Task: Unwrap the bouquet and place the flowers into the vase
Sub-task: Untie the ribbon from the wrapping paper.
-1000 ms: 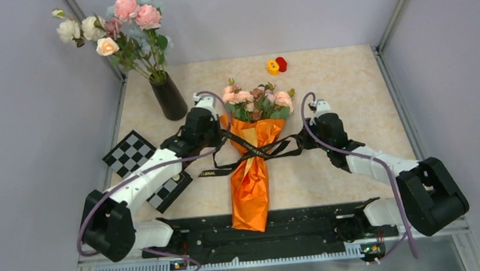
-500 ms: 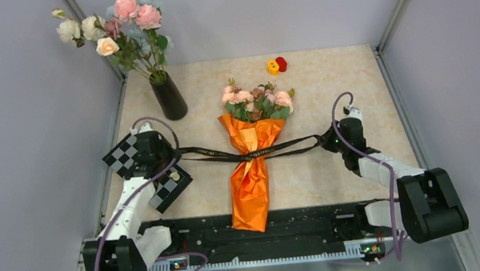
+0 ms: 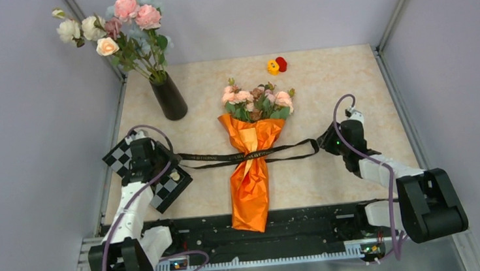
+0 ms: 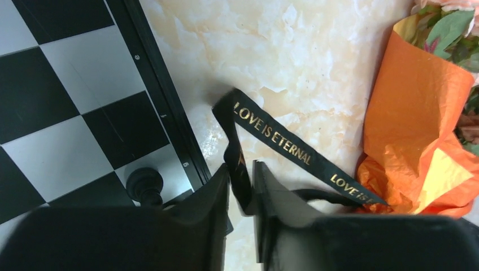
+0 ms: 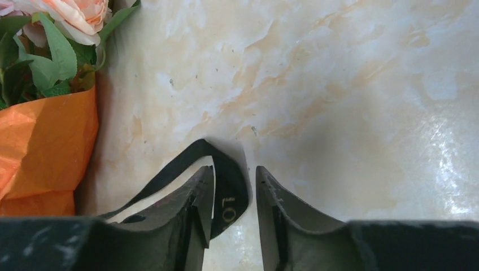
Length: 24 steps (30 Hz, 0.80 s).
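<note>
The bouquet [image 3: 250, 174] lies mid-table in its orange paper cone, with the pink and peach flowers [image 3: 257, 101] at its far end. A black ribbon [image 3: 213, 156] with gold lettering crosses the cone and runs slack to both sides. My left gripper [image 3: 171, 160] [image 4: 241, 166] is over the checkerboard edge, open a little, with the ribbon's left end [image 4: 282, 141] loose between its fingers. My right gripper [image 3: 322, 145] [image 5: 234, 169] is open, and the ribbon's right end [image 5: 229, 192] curls against its left finger. The black vase [image 3: 170, 99] stands at the back left.
The vase holds a tall white-and-pink flower bunch [image 3: 120, 28]. One checkerboard lies under the left arm. Small yellow and red flower heads [image 3: 276, 65] sit at the back. Grey walls close in both sides.
Both arms pulled outward from the bouquet, drawing the ribbon out straight and taut. Since then both grippers' jaws have parted and the ribbon has gone slack.
</note>
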Each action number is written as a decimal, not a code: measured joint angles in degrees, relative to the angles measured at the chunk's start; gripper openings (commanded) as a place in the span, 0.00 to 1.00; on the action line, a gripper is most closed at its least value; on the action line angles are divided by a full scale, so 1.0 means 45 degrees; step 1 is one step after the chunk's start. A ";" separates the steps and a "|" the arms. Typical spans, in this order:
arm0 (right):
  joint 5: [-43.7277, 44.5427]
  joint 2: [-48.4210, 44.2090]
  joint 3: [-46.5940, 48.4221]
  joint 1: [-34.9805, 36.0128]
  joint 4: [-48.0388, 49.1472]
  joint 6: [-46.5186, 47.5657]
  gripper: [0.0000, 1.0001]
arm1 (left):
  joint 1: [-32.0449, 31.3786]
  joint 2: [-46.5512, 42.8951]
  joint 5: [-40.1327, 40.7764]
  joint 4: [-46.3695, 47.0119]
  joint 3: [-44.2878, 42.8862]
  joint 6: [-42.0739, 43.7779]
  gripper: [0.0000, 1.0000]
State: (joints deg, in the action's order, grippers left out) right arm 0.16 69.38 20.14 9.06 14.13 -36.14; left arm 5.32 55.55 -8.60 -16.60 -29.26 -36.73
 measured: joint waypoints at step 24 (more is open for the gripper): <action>-0.5455 -0.1535 0.0393 0.1953 0.1146 0.3774 0.72 | -0.1239 0.1073 -0.2395 -0.1054 -0.1433 0.2108 0.94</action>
State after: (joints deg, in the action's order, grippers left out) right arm -24.38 62.48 21.91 17.85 19.29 -19.16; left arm -0.25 60.38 -19.38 -21.34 -35.70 -27.24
